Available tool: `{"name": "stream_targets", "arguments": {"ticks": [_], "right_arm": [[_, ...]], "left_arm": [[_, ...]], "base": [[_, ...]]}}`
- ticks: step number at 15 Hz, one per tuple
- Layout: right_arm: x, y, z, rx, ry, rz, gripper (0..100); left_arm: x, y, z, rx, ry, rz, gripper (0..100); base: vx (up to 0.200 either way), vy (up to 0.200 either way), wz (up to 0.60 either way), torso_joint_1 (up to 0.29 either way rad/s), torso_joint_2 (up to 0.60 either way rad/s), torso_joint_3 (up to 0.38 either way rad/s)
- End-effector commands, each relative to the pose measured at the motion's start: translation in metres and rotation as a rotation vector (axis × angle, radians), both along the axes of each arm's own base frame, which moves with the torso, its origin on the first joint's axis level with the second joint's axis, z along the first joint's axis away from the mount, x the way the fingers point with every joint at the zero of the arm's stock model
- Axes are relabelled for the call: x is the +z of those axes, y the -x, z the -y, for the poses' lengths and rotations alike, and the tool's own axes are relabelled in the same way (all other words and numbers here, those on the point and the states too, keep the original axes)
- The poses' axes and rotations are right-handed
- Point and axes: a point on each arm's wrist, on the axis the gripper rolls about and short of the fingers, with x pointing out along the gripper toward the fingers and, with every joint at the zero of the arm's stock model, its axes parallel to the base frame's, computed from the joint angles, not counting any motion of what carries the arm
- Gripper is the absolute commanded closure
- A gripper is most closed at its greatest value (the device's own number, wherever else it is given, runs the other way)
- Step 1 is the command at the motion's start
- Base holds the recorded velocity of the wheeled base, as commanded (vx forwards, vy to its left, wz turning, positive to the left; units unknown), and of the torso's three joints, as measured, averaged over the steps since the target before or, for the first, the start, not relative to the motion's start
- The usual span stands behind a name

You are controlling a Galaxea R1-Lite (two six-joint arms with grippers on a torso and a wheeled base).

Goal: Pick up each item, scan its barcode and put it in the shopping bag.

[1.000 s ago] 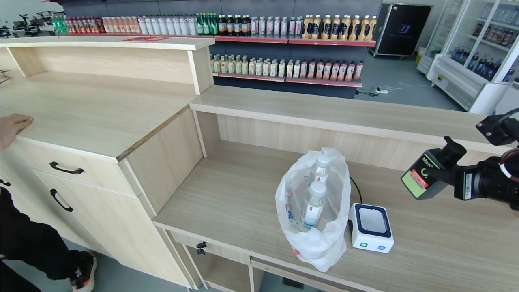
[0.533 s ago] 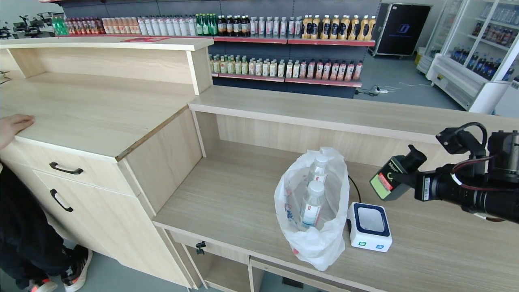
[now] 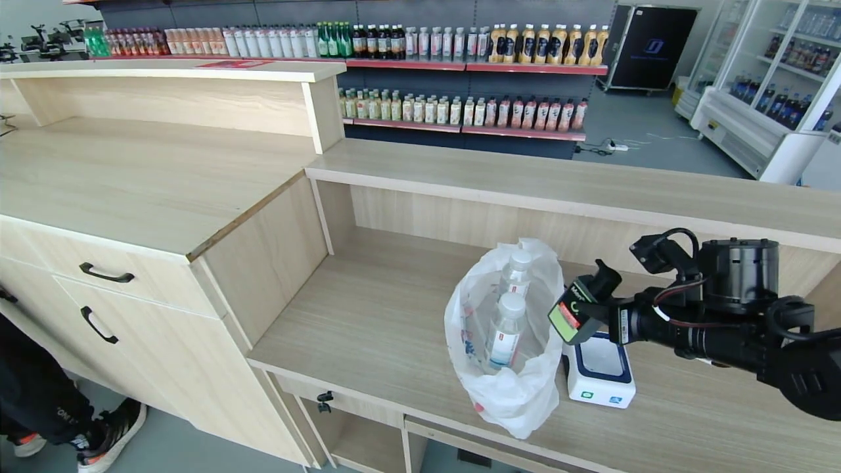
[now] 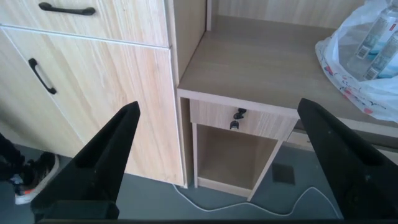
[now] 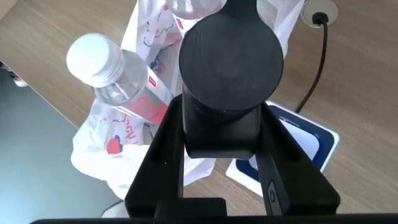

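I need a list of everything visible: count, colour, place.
shopping bag: one, white, on the wooden counter
water bottles: two, clear, white caps, inside the bag
scanner: one, white and dark blue, beside the bag
cable: one, black, behind the scanner
black container: one, green-red label, above scanner and bag edge
drink bottles: many, mixed colours, far shelves
right hand: one, black, shut on the black container
left hand: one, black, open, before the counter

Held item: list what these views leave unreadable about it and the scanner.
Held item: barcode too small to find in head view; its plain black end faces the right wrist camera.
Scanner: window partly hidden behind the item and right gripper in both views.
Shopping bag: bottom hidden by its folds.
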Motion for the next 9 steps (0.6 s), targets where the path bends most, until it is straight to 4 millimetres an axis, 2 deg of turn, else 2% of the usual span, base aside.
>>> {"name": "stream_targets", "arguments": {"ticks": [1, 9], "right_arm": [[-0.015, -0.006, -0.007, 0.021, 0.009, -0.030, 100], [-0.041, -0.025, -0.012, 0.020, -0.002, 0.008, 100]], "left_arm": [[0.000, 0.000, 0.000, 0.000, 0.000, -0.001, 0], [0.000, 0.000, 0.000, 0.000, 0.000, -0.001, 0]], "base": [[0.000, 0.000, 0.00, 0.000, 0.00, 0.000], [0.000, 0.000, 0.00, 0.000, 0.00, 0.000]]}}
